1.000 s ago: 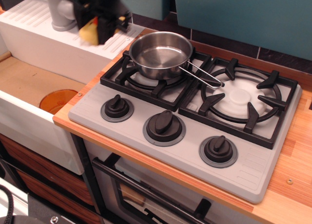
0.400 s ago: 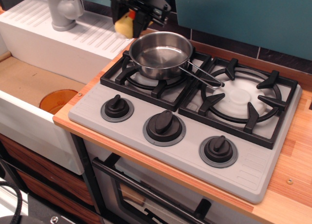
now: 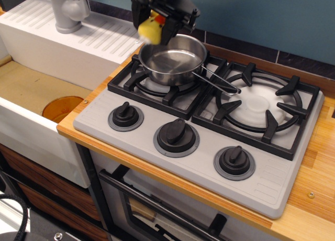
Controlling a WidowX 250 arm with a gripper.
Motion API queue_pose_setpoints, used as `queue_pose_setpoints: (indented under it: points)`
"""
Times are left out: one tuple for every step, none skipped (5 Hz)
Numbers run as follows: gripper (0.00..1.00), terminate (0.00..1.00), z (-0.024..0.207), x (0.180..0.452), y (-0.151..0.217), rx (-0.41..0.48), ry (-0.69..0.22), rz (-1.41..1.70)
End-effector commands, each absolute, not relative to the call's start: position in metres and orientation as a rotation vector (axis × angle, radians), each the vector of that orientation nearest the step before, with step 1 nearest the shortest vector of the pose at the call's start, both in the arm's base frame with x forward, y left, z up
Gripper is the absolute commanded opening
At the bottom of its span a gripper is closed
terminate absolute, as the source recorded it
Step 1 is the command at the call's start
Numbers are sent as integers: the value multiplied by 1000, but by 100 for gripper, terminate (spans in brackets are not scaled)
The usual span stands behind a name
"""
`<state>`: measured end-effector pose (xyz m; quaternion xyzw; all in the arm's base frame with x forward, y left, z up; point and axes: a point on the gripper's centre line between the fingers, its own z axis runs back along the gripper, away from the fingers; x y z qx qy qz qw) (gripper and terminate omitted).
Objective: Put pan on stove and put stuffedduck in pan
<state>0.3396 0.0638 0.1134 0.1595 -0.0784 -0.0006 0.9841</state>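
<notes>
The shiny steel pan (image 3: 171, 60) sits on the left burner grate of the grey stove (image 3: 204, 120), its wire handle pointing right toward the middle. My black gripper (image 3: 155, 25) hangs over the pan's far left rim and is shut on the yellow stuffedduck (image 3: 150, 29). The duck's orange-red beak shows at its top right. The duck is in the air just above the rim, not touching the pan's floor. The pan is empty inside.
A white sink (image 3: 36, 94) with an orange drain disc (image 3: 62, 108) lies to the left, with a grey faucet (image 3: 67, 10) on the ribbed drainboard behind it. Three black knobs (image 3: 177, 136) line the stove front. The right burner (image 3: 257, 106) is bare. A wooden counter edge (image 3: 314, 199) runs along the right.
My gripper has carried the duck to the right, from over the drainboard near the faucet to above the pan's far left rim. The pan has not moved.
</notes>
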Motion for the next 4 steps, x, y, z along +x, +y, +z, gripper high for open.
queue_pose_setpoints:
  points:
    - [100,0,132,351,50,320,-183,7]
    - [100,0,132,350,46,326,-180,13]
    - [100,0,134,348,44,327,-177,19]
    - [100,0,135,347,42,323,-170,24]
